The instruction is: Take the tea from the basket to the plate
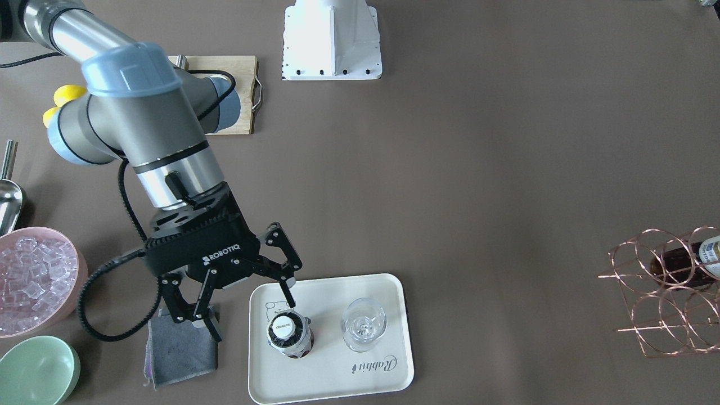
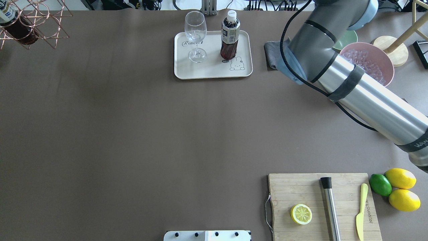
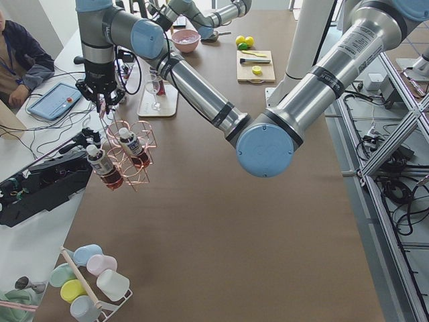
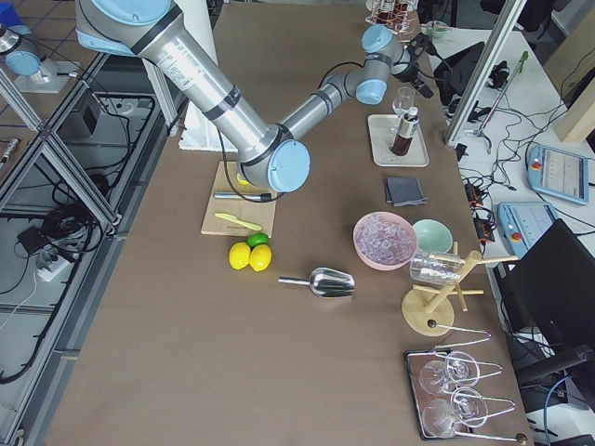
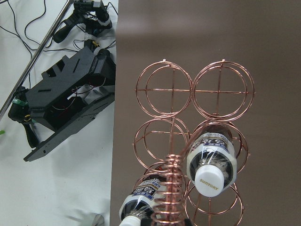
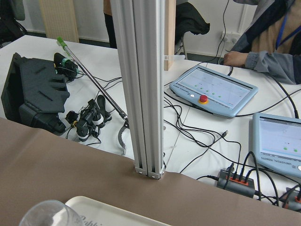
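Note:
One tea bottle (image 1: 288,334) stands upright on the cream plate (image 1: 326,371), beside a wine glass (image 1: 364,324); it also shows in the overhead view (image 2: 229,38). My right gripper (image 1: 252,315) is open over the plate's corner, one finger close by the bottle's cap, holding nothing. The copper wire basket (image 5: 197,89) holds two more tea bottles (image 5: 210,162), leaning in its cells. My left gripper (image 3: 102,100) grips the basket's (image 3: 127,154) coiled handle.
A grey cloth (image 1: 180,349), a pink bowl of ice (image 1: 34,281) and a green bowl (image 1: 36,371) lie beside the plate. A metal scoop (image 1: 8,191) is farther back. A wooden cutting board (image 2: 321,204) carries half a lemon, a knife and a metal tool.

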Motion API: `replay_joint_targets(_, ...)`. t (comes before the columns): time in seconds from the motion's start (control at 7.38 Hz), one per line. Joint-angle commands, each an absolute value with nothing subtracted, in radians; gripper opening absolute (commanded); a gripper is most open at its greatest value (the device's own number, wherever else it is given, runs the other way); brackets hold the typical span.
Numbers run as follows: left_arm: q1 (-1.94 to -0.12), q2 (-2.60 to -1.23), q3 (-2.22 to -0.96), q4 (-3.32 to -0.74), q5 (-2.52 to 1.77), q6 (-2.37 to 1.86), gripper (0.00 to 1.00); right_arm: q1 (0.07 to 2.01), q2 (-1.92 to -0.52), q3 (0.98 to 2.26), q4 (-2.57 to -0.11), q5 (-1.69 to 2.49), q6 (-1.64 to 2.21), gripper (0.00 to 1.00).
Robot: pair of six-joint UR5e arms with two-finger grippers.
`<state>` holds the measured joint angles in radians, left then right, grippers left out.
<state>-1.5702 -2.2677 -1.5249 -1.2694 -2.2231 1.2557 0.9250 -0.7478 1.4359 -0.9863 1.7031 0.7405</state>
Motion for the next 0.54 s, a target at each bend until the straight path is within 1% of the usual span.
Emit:
replay_joint_targets(0.0, -1.578, -2.224, -1.425, -1.359, -2.224, 1.258, 0.00, 0.986, -0.955, 1.786, -1.285, 1.729, 0.747, 1.00)
replay_joint_targets(0.14, -1.578, -2.215, -1.399, -1.397, -2.224, 1.258, 0.00, 1.030, -0.948, 1.881, -1.531, 1.756, 0.746, 1.00)
replay_joint_targets(0.27, -1.578, -2.206, -1.390, -1.414, -2.224, 1.258, 0.00, 1.082, -0.946, 1.917, -1.695, 1.805, 0.735, 1.00)
replay_joint_targets(0.41, -1.578, -2.201, -1.391, -1.417, -2.226, 1.259, 0.00, 1.138, -1.001, 1.911, -1.753, 1.880, 0.689, 1.00)
